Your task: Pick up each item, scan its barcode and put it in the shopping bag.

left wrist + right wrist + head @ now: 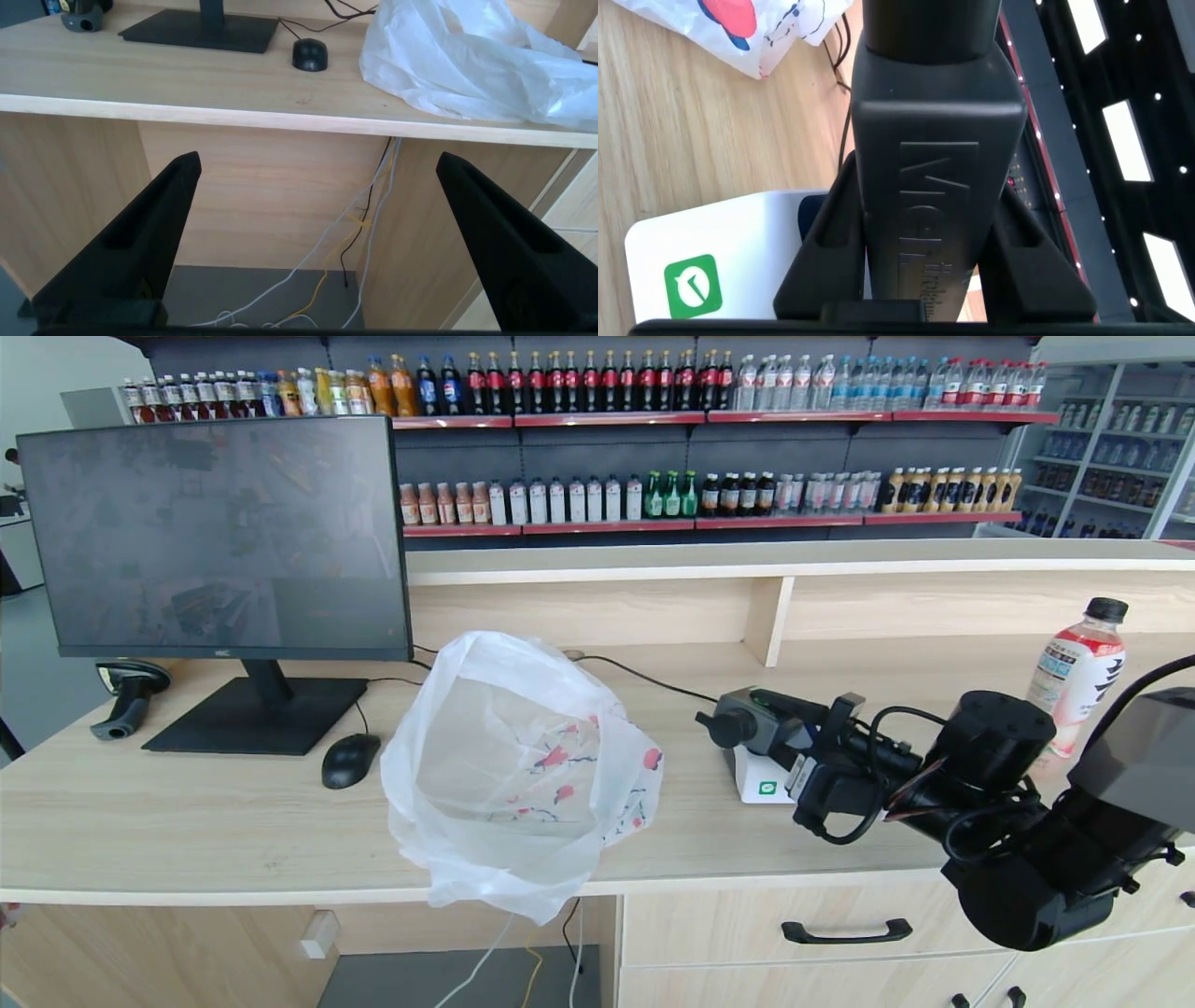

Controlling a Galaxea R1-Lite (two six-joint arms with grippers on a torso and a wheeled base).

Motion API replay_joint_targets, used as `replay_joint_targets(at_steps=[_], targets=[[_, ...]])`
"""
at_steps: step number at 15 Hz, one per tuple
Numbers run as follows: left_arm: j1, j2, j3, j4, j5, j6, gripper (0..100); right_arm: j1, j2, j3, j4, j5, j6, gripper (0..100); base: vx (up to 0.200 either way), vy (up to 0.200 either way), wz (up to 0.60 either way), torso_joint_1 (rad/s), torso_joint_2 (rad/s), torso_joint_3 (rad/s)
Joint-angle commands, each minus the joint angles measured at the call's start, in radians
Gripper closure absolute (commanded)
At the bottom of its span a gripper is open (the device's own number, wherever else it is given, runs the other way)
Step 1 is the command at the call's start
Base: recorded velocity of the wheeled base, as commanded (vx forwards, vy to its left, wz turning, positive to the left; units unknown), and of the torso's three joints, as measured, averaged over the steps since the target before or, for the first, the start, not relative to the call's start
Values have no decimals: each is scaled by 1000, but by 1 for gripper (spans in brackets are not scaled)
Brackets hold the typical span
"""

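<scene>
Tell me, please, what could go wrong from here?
The bag sags over the counter edge; a heavy item might drag it off. The right tool grips a dark tube, and the bottle stands beside that arm; a swing could topple it. The left tool sits open below the counter; lifting straight up might strike the edge.

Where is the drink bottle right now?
Head view: the drink bottle stands upright at the counter's right end, behind the right arm, right of the shopping bag.

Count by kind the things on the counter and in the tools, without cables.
Monitor: 1
Mouse: 1
Shopping bag: 1
Bottle: 1
White box: 1
Scanner: 1
Dark tube: 1
Total: 7
</scene>
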Motion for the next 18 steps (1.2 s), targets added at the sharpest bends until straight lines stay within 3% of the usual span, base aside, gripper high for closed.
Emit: replay_joint_targets(at_steps=[1, 18], targets=[[0, 0, 0, 0, 0, 0, 0, 1, 1, 0, -1, 1, 0, 100, 0, 0, 0, 0, 0, 0], [0, 0, 0, 1, 0, 0, 0, 2, -54, 35, -1, 11, 1, 100, 0, 0, 0, 0, 0, 0]])
